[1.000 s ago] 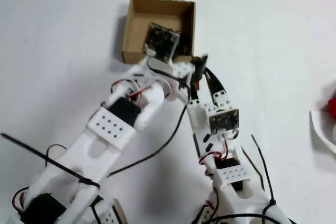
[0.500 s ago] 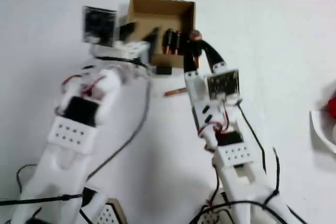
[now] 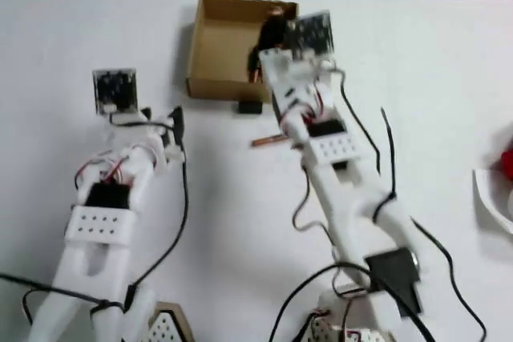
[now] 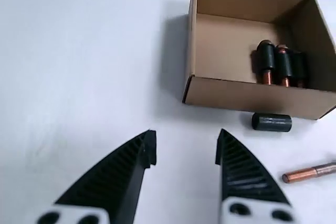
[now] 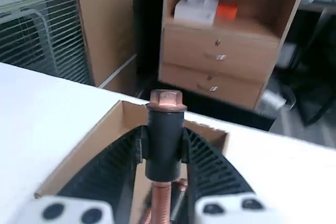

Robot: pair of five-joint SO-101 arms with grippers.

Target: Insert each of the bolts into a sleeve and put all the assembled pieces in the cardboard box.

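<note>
The cardboard box [image 3: 216, 46] stands at the table's far middle and holds assembled pieces [image 4: 278, 64] of black sleeves with copper bolts. My right gripper [image 3: 270, 34] hangs over the box's right part, shut on a black sleeve with a copper bolt through it [image 5: 165, 129], held upright. A loose black sleeve [image 3: 250, 106] lies just in front of the box, and a loose copper bolt [image 3: 268, 140] lies a little nearer. My left gripper [image 4: 185, 140] is open and empty, low over the table, left of and nearer than the box [image 4: 231, 90].
A white bowl [image 3: 490, 198] with something red in it sits at the right edge. Black cables trail along both arms. Shelves and drawers [image 5: 220, 61] stand in the room beyond the table.
My left arm drew back from the box to the left and nearer. My right arm carried the sleeved bolt forward from the box's front right corner to above its inside.
</note>
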